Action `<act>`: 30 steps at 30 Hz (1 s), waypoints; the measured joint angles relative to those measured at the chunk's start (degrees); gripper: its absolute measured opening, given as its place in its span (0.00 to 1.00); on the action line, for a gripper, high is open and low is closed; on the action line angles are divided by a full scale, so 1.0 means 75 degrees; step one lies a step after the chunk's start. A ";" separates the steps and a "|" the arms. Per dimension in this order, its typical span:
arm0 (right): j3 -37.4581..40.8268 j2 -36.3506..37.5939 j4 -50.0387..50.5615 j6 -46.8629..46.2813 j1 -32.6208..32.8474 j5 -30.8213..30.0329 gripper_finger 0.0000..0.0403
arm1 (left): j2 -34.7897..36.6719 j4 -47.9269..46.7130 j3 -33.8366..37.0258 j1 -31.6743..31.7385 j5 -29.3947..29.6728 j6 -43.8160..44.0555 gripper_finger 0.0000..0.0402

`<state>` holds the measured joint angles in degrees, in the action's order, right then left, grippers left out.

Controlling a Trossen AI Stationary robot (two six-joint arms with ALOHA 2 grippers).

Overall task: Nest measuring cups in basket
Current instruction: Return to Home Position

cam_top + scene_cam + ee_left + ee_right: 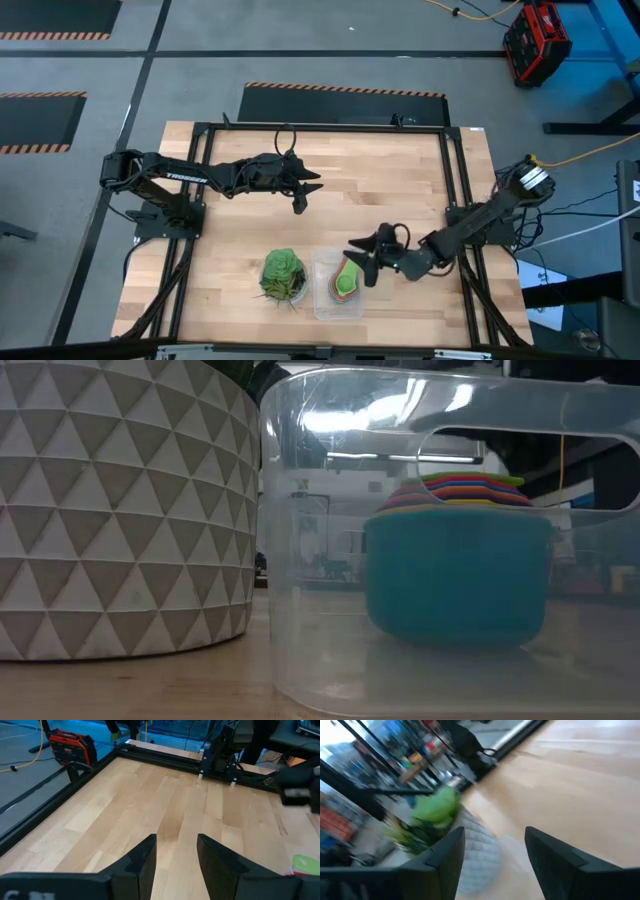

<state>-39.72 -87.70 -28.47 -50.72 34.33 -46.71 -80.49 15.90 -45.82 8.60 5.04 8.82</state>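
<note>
The measuring cups (455, 575) sit nested in one stack inside the clear basket (325, 300), near the table's front edge. The large light blue cup is at the bottom, with green (346, 277), red and other colours above it. My right gripper (361, 262) hovers open by the basket's right rim, fingers pointing toward the table's left. In its wrist view nothing is between its fingers (495, 855). My left gripper (300, 197) stands open over bare wood toward the far middle, also with nothing between its fingers (177, 855).
A green leafy ball (283, 272) in a white triangle-patterned pot (120, 510) stands just left of the basket. Black frame rails (455, 180) run along the table's edges. Bare wood (380, 180) lies across the middle and far side.
</note>
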 joint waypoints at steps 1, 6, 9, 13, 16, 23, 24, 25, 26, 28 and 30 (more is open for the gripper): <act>0.0000 0.0216 0.0525 -0.0015 -0.0003 0.0000 0.53 | 0.0000 0.0002 0.0000 0.0000 0.0000 0.0000 0.34; 0.0000 0.1196 0.2925 -0.0473 -0.0059 0.0466 0.53 | 0.0000 0.0235 -0.0003 0.0009 -0.0003 0.0000 0.34; 0.0000 0.1390 0.3991 -0.0870 -0.0149 0.0989 0.53 | 0.0191 0.0198 0.0000 0.0038 0.0000 -0.0063 0.34; 0.0003 0.1315 0.4503 -0.1019 -0.0267 0.1500 0.53 | 0.0738 -0.0045 -0.0012 -0.0029 -0.0076 -0.0627 0.34; 0.0002 0.1272 0.4497 -0.0952 -0.0277 0.1571 0.53 | 0.1191 -0.0408 -0.0012 -0.0181 -0.0105 -0.0897 0.34; -0.0003 0.1241 0.5249 -0.1005 -0.0315 0.0913 0.53 | 0.1930 -0.0733 -0.0007 -0.0463 -0.0115 -0.0987 0.34; 0.0003 0.1238 0.5278 -0.1002 -0.0318 0.0836 0.53 | 0.1956 -0.0735 -0.0017 -0.0493 -0.0118 -0.1032 0.34; 0.0000 0.1201 0.5251 -0.1005 -0.0321 0.0798 0.53 | 0.2009 -0.0865 -0.0010 -0.0520 -0.0118 -0.1055 0.34; -0.0003 0.1151 0.5251 -0.1005 -0.0317 0.0799 0.53 | 0.2038 -0.0914 0.0009 -0.0546 -0.0117 -0.1057 0.34; 0.0000 0.1023 0.5264 -0.1003 -0.0312 0.0853 0.53 | 0.2046 -0.0837 0.0000 -0.0574 -0.0117 -0.1061 0.34; 0.0000 0.0867 0.5194 -0.1019 -0.0312 0.0892 0.53 | 0.2040 -0.0858 0.0000 -0.0592 -0.0117 -0.1055 0.34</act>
<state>-39.72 -81.20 10.48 -58.36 31.99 -40.03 -65.19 9.46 -45.82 4.16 4.16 0.90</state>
